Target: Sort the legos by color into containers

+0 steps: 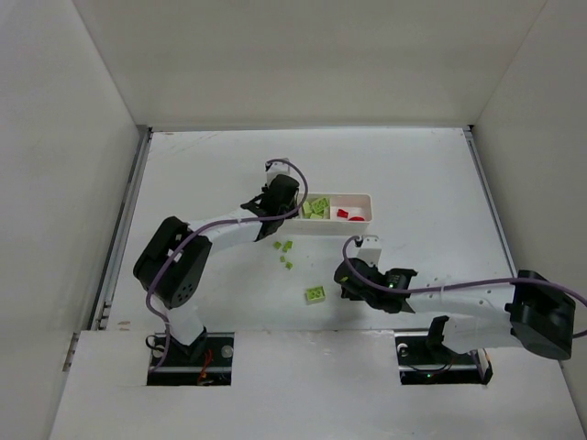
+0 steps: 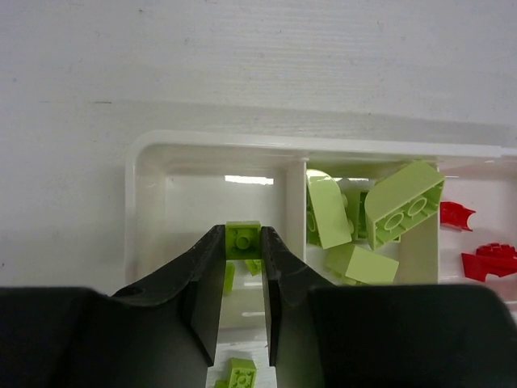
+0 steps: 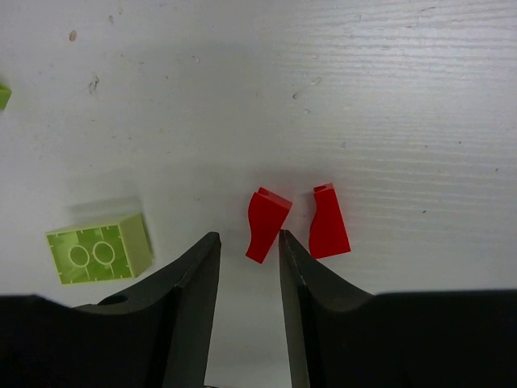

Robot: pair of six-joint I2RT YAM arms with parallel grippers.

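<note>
- White table (image 1: 413,174) is enclosed by pale walls (image 1: 55,137) on the left, right and far sides.
- A long white tray (image 1: 370,209) is set near the table's middle, its three compartments split by thin dividers.
- The left gripper (image 2: 243,234) is held over the tray's left compartment, clenched on a small green brick (image 2: 243,240) at its fingertips.
- Green bricks (image 1: 316,208) are piled in the middle compartment; red pieces (image 1: 348,214) are seen in the right one.
- Loose green bricks (image 1: 285,247) are scattered on the table just near of the tray.
- The right gripper (image 3: 249,238) is held low over the table, jaws parted and nothing grasped.
- A red piece (image 3: 266,224) is seen just ahead of the gap, with a second red piece (image 3: 327,222) just to its right.
- A two-stud green brick (image 3: 98,249) is seen on the table to the left of that gripper.
</note>
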